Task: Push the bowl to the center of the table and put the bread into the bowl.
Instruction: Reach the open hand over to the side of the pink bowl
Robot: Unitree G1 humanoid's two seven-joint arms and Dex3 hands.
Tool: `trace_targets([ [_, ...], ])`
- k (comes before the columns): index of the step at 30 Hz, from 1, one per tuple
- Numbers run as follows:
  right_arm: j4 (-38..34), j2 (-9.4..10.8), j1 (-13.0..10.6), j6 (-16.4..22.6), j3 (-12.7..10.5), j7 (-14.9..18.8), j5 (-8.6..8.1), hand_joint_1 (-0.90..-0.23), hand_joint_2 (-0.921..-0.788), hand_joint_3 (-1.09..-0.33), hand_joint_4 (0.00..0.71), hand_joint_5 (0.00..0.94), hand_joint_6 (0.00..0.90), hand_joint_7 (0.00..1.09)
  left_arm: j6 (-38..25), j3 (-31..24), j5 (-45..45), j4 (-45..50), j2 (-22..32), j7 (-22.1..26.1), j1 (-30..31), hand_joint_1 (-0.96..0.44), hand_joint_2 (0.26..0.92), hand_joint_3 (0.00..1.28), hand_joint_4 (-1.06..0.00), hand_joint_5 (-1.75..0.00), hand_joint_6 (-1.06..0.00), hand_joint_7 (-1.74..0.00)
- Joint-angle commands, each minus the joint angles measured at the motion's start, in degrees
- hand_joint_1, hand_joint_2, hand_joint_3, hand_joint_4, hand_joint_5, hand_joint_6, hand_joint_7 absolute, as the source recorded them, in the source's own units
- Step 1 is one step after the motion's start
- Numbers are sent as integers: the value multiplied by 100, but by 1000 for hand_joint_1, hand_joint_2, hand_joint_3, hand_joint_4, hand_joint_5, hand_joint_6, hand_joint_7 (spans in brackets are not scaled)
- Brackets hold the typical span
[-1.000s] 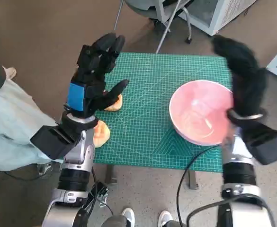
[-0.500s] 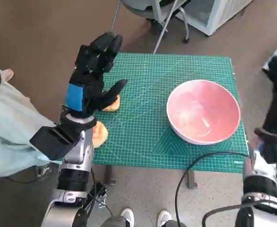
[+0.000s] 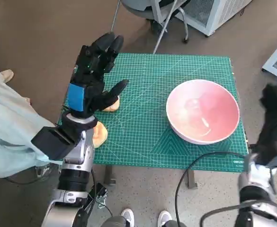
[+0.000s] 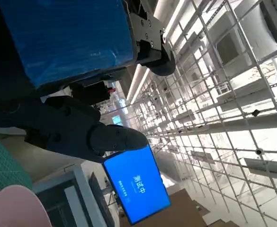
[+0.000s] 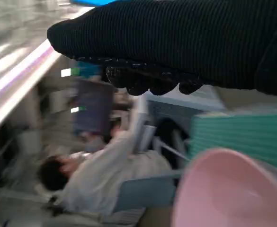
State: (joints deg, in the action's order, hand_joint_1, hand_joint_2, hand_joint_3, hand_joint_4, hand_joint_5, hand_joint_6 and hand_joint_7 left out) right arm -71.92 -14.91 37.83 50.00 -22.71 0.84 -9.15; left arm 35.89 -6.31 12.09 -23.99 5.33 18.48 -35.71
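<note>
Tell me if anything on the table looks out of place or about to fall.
One bread piece sits on the left side of the green mat, lying fully on it. The other bread lies under the left hand. The pink bowl is upright, nothing spilled.

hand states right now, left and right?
Left hand: open, fingers spread above the bread, holding nothing.
Right hand: off the table beside the bowl, holding nothing; blurred, open or closed cannot be told.

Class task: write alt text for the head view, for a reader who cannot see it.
A pink bowl sits right of centre on a green mat, empty. The left hand hovers open over two bread pieces on the mat's left side; the right hand hangs off the table.
</note>
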Motion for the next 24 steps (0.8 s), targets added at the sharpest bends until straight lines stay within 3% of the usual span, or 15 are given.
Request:
trace_targets([
  [1,-159,365,-74,-376,-146,261,-265,-459,-921,-862,331,9,133,571,-48,-13,59,87,60,64,61,-393,921,237,-376,-1,-184,-566],
  [7,-192,657,75,-632,-217,485,-390,-439,-921,-884,330,6,152,574,-83,-31,60,104,94,101,73,-395,921,236,-378,-1,-183,-559],
  [17,-262,963,485,-928,-369,692,-590,-436,-921,-908,294,0,121,599,-177,-47,42,269,154,86,203,-399,921,234,-381,-3,-186,-549],
  [24,-340,1218,899,-1225,-607,566,-817,-439,-921,-903,291,5,113,647,-108,-114,-1,291,214,51,307,-423,921,225,-378,-1,-222,-453],
])
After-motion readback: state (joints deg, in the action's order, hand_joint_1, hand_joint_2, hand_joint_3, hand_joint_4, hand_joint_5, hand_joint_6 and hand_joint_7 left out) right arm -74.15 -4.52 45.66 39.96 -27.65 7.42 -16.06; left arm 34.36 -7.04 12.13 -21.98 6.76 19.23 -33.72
